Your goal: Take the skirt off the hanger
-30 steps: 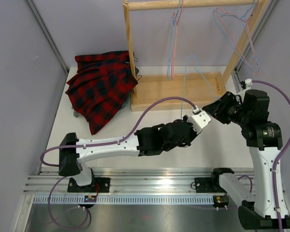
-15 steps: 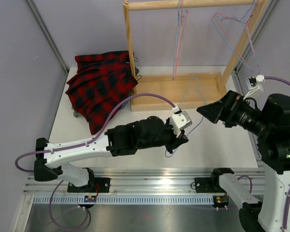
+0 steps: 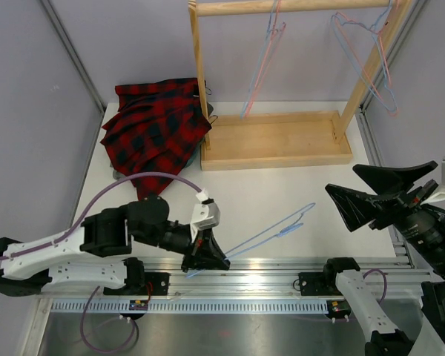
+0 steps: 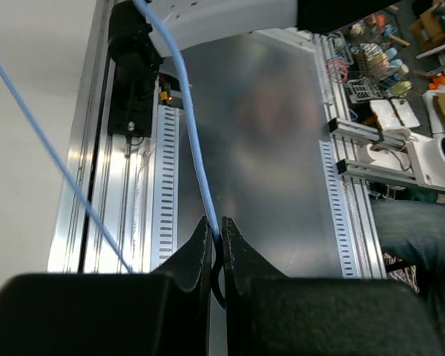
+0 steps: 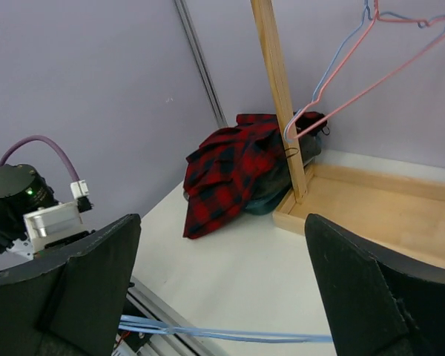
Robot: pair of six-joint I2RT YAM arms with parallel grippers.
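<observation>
From above, the skirt (image 3: 152,137) is lying heaped upper left, already free of the blue hanger (image 3: 271,231) stretching across lower centre. In its wrist view the left gripper (image 4: 216,230) is pinching that hanger, probably to set it aside. The right gripper (image 5: 221,222) is hanging spread wide, empty.

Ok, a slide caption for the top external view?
Left gripper pinches the bare blue hanger at the front of the table, right gripper open, red plaid skirt heaped beside the wooden rack.
</observation>
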